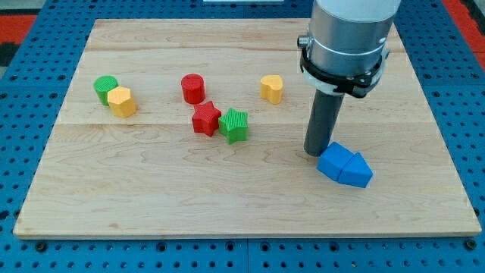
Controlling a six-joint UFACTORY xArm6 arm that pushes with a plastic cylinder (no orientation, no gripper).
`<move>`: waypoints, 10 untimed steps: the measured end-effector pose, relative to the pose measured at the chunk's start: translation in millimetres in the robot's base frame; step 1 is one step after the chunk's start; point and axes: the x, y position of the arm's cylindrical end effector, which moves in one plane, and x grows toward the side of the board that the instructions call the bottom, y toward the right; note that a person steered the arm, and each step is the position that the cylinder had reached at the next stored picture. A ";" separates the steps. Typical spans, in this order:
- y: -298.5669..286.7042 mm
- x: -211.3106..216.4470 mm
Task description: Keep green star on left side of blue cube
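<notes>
The green star (234, 124) lies near the board's middle, touching the red star (205, 118) on its left. The blue cube (335, 161) lies at the view's lower right, well to the right of the green star, with a blue wedge-shaped block (358, 171) pressed against its right side. My tip (317, 152) rests on the board just at the blue cube's upper left corner, touching or nearly touching it. The rod rises from there to the grey arm body (345, 38) at the view's top right.
A red cylinder (193, 88) stands above the red star. A yellow heart-like block (272, 88) lies to its right. A green cylinder (105, 88) and a yellow hexagonal block (121, 101) touch at the left. The wooden board (151, 205) sits on blue pegboard.
</notes>
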 end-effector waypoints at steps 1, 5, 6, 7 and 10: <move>-22.0 -15.3; -162.2 29.7; -167.0 29.7; -167.5 29.7; -172.3 -34.3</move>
